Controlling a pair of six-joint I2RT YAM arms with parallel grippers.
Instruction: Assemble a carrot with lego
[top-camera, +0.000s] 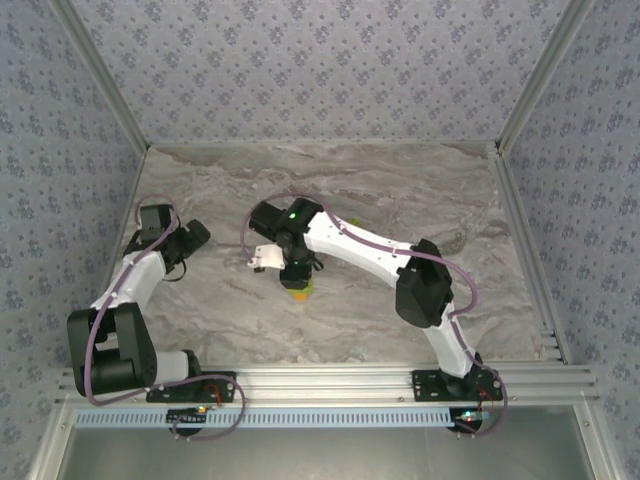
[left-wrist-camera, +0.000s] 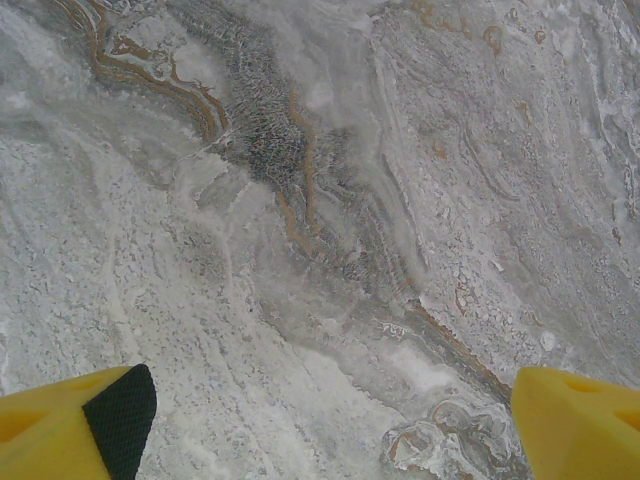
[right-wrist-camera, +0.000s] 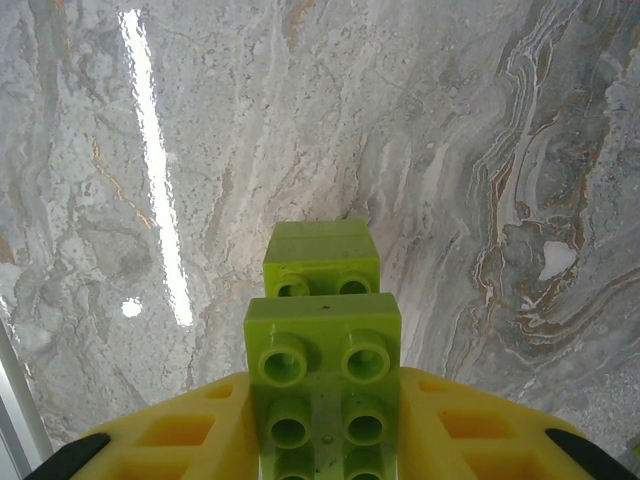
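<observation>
Nearest the lens, clamped between the yellow fingers (right-wrist-camera: 190, 430) of the right gripper (right-wrist-camera: 322, 410): 1 lime-green brick (right-wrist-camera: 322, 345), studs toward the camera, jaws closed snug against 2 of its sides. Just beyond the right gripper, a 2nd lime-green brick (right-wrist-camera: 320, 258), touching the 1st or joined to it, hard to tell. From above, directly under the right gripper, likely the carrot (top-camera: 299, 290), a small orange and green spot over the table (top-camera: 400, 190). Step in hand, as judged: seating leaves on the orange body. Next: press straight down, then release slowly. Well apart, left of the right gripper: left gripper (left-wrist-camera: 330, 415) wide open, holding nothing. Near end of the held brick cut off.
</observation>
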